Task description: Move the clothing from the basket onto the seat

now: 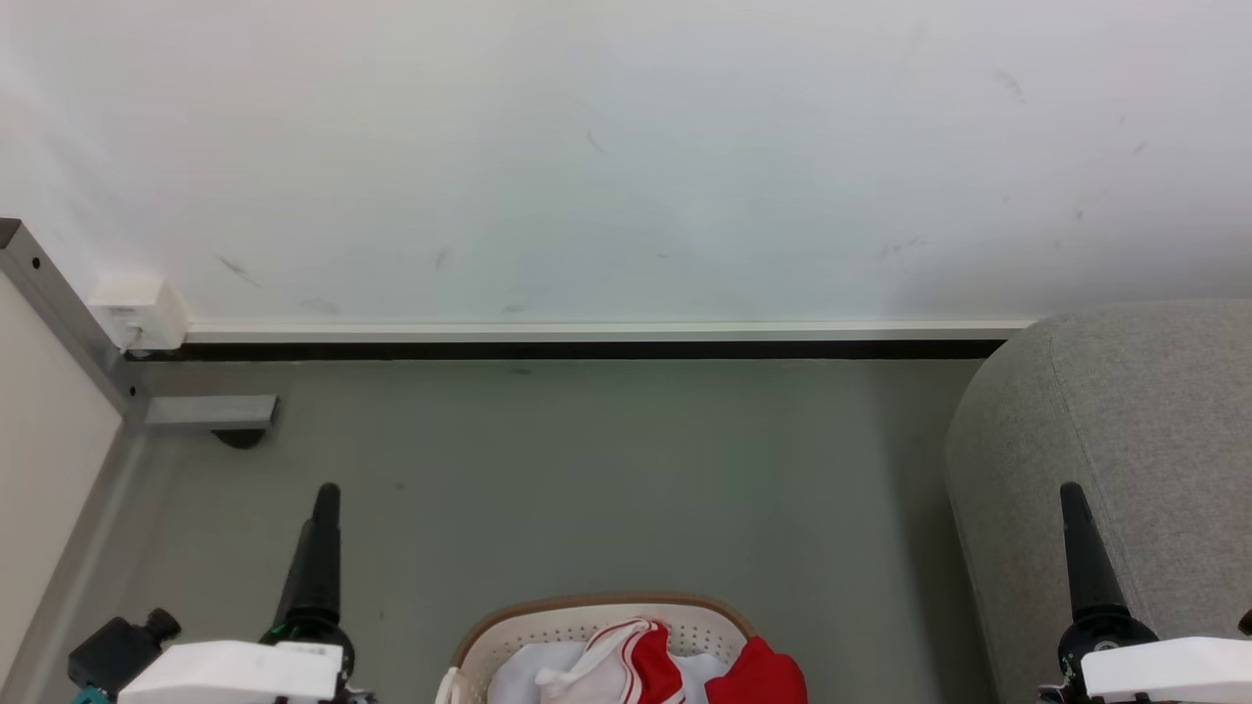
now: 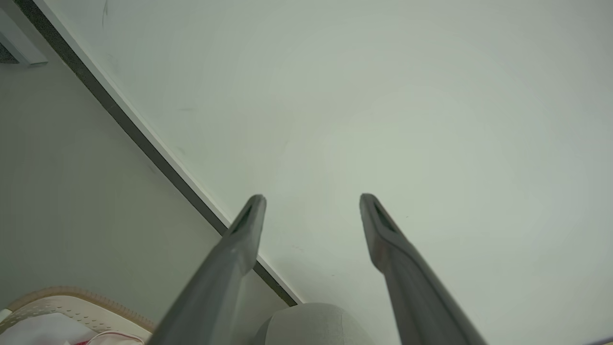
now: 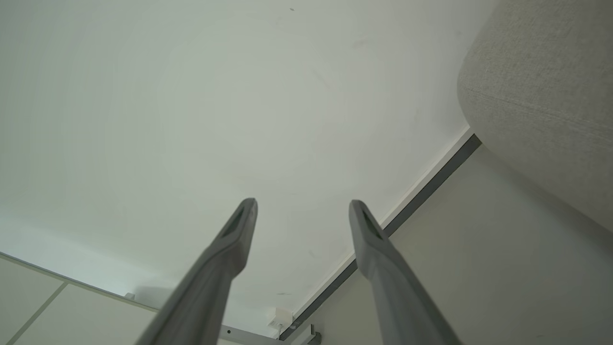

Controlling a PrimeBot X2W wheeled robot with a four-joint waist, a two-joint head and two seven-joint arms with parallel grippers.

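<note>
Near centre: clothing (image 1: 758, 675) in basket (image 1: 587, 614), between left gripper (image 2: 312, 201) and right gripper (image 3: 302, 206), both splayed empty; right wrist catches seat (image 3: 541, 72) seam.

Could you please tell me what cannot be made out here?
The basket: head view, near half cut off by the bottom edge.
The clothing: head view, mostly below that edge; number of garments unclear.
The seat: head view, cut by the right edge; full extent unseen.
</note>
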